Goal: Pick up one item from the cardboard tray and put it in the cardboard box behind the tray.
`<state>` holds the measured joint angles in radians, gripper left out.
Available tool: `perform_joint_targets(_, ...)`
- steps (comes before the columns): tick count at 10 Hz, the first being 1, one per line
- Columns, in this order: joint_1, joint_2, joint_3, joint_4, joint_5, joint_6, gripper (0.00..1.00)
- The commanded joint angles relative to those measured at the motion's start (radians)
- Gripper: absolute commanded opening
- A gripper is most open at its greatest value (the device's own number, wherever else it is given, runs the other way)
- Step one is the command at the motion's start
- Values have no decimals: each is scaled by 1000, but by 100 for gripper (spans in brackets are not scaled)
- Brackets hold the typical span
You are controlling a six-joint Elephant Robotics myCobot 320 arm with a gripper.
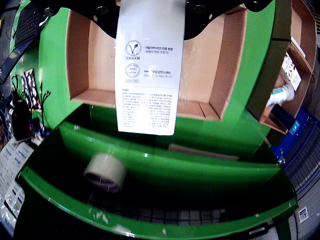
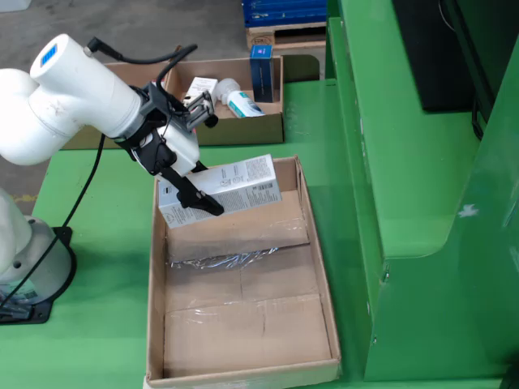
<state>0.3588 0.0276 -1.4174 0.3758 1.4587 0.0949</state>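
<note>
In the fixed view my gripper (image 2: 201,198) is shut on a long white printed carton (image 2: 231,188) and holds it tilted over the far end of a large open cardboard box (image 2: 243,324). The box has only plastic film in it. In the wrist view the same carton (image 1: 147,65) hangs down from the black gripper (image 1: 150,11) in front of the box's brown inside (image 1: 220,65). A smaller cardboard tray (image 2: 272,128) beyond the box holds a white tube (image 2: 243,104), a blue carton (image 2: 260,65) and a white packet (image 2: 201,85).
A tall green machine wall (image 2: 405,162) stands along the right of the box. Crinkled plastic film (image 2: 227,259) lies across the box floor. The wrist view shows a tape roll (image 1: 105,172) on a green ledge and the tray (image 1: 300,55) at far right.
</note>
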Motion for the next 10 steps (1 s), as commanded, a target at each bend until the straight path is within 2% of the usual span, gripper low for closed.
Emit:
perform_joint_targets(1,74,-32,139,-53,-13,-23,0)
perform_joint_targets(3,119,-44,166,-81,-28,-28,0)
perform_joint_targets(5,261,-24,183,-151,-77,-34,0)
perform_joint_targets(10,576,80,40,-189,-181,-5,0)
